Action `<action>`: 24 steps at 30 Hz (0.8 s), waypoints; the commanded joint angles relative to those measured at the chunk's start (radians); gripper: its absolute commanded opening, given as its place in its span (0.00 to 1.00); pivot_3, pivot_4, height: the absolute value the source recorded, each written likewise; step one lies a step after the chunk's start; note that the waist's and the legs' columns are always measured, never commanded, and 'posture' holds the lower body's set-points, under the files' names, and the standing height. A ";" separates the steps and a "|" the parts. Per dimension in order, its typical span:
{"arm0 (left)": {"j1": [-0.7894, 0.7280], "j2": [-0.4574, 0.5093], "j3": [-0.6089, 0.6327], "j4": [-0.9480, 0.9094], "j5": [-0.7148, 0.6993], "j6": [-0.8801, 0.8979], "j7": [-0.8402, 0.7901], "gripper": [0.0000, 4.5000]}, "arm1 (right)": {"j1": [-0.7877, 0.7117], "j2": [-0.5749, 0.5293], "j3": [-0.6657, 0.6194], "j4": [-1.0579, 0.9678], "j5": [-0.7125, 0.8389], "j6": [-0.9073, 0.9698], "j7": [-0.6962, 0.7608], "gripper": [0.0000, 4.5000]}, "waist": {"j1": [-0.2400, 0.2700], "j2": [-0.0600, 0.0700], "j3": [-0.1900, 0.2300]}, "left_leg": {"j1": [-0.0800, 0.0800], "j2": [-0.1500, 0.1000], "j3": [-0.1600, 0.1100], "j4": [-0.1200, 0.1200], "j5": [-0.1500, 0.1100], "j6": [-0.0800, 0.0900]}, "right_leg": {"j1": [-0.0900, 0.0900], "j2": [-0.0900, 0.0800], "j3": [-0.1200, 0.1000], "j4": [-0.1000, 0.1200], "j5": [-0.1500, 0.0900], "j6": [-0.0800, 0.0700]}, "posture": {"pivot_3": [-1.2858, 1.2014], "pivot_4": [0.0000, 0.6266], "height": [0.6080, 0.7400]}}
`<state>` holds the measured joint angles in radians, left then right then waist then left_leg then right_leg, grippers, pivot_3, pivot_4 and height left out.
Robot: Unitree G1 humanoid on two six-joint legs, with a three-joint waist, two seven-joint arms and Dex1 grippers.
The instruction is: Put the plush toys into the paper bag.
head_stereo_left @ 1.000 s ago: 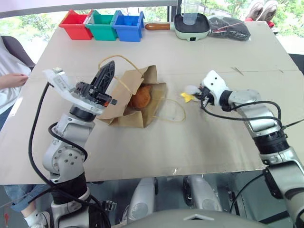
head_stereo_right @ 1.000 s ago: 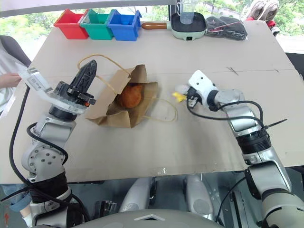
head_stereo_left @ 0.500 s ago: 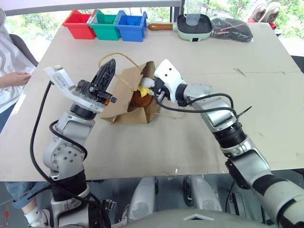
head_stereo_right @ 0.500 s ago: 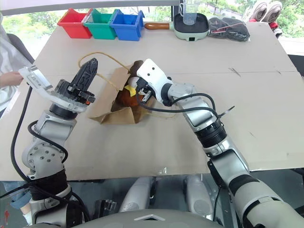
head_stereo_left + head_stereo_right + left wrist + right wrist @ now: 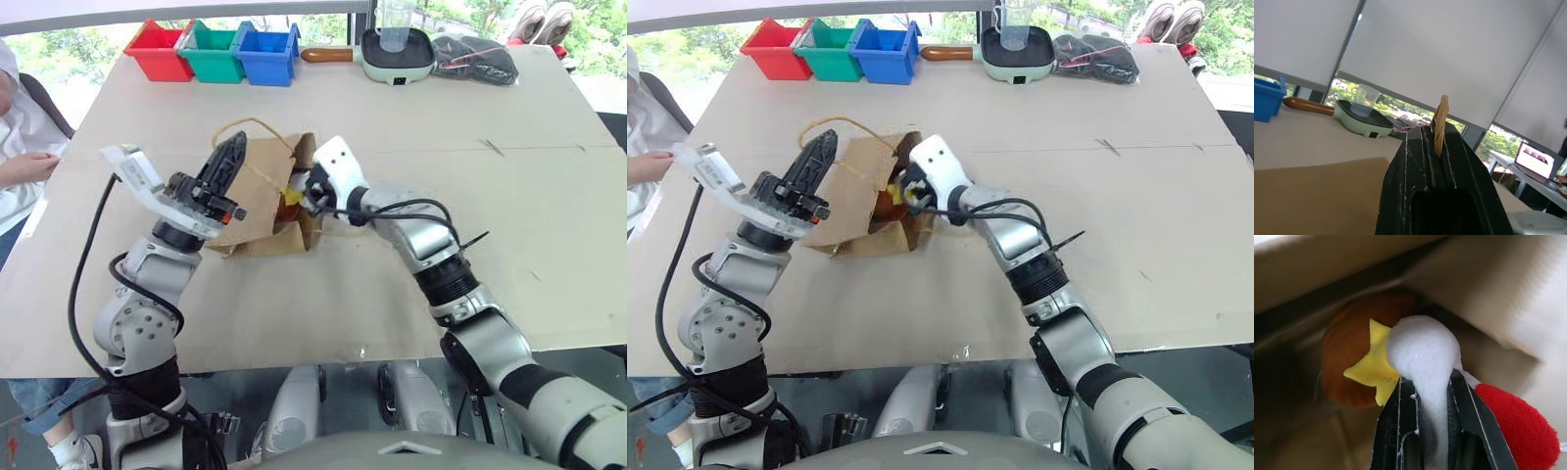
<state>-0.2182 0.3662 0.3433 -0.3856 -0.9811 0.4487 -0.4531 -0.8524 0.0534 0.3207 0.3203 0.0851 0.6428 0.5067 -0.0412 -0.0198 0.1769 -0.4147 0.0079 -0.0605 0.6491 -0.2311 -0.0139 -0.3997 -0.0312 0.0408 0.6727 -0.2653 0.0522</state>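
At the mouth of the paper bag (image 5: 257, 196), which lies on its side a little left of the desk's (image 5: 549, 215) middle with its opening turned toward the right edge, the right gripper (image 5: 1425, 396) is clamped on the white body of the rocket toy (image 5: 1422, 352), whose yellow end leads into the bag while its red tip trails beside the fingers; the left gripper (image 5: 1438, 142) is closed on one twisted-paper handle (image 5: 1440, 122) and holds the upper wall of the bag lifted; the brown furry toy (image 5: 1347, 367) already sits deep inside, just beyond the rocket's yellow end and seemingly touching it. The step in hand appears to be the drop of the second toy, and doing it well likely means carrying the rocket a little further past the bag's rim before the fingers part, so the red tip does not hang over the edge and roll back onto the desk; the handle should be kept raised until the right arm is clear, since the paper wall would otherwise sag onto the wrist; the withdrawal ought to run straight back out of the opening, to avoid dragging the light bag toward the desk's right edge; the red, green and blue bins (image 5: 216, 51) and the pan (image 5: 395, 54) at the far edge stand well apart from the work.
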 commanded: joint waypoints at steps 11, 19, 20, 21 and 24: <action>0.052 -0.003 -0.004 -0.103 -0.013 -0.027 -0.009 0.00 | -0.100 0.010 -0.035 0.113 0.007 -0.124 0.049 0.01 | 0.001 0.000 0.000 | 0.000 0.000 0.000 0.000 0.000 0.000 | 0.000 0.000 0.000 0.000 0.000 0.000 | 0.52 0.24 1.00; 0.040 0.005 -0.031 -0.144 -0.026 -0.020 -0.003 0.00 | -0.138 0.079 -0.026 0.267 0.011 -0.273 0.136 0.01 | 0.001 0.000 0.000 | 0.000 0.000 0.000 -0.001 0.000 0.000 | 0.000 0.000 0.000 -0.001 0.000 0.000 | 0.52 0.24 1.00; 0.035 0.004 -0.032 -0.146 -0.027 -0.021 0.003 0.00 | -0.125 0.075 -0.017 0.242 0.012 -0.280 0.159 0.01 | 0.001 0.000 0.000 | 0.000 0.000 0.000 -0.001 0.000 0.000 | 0.000 0.000 0.000 -0.001 0.000 0.000 | 0.52 0.24 1.00; 0.025 0.000 -0.031 -0.144 -0.032 -0.022 0.012 0.00 | -0.106 0.064 -0.007 0.208 0.007 -0.306 0.180 0.01 | 0.002 0.000 0.000 | 0.000 0.000 0.000 -0.001 0.000 0.000 | 0.000 0.000 0.000 -0.001 0.000 0.000 | 0.52 0.24 1.00; -0.002 -0.001 -0.028 -0.139 -0.043 -0.019 0.031 0.00 | -0.031 0.005 0.013 0.059 0.010 -0.313 0.247 0.01 | 0.005 0.000 0.000 | 0.000 0.000 -0.001 -0.001 0.000 0.000 | 0.000 0.000 -0.001 -0.001 0.000 0.000 | 0.52 0.24 1.00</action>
<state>-0.2047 0.3621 0.3049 -0.4823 -0.9956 0.4371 -0.4286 -0.8954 0.0778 0.3319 0.4699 0.0839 0.3539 0.7168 -0.0359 -0.0196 0.1770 -0.4150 0.0082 -0.0614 0.6482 -0.2311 -0.0140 -0.3997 -0.0313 0.0401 0.6719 -0.2653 0.0523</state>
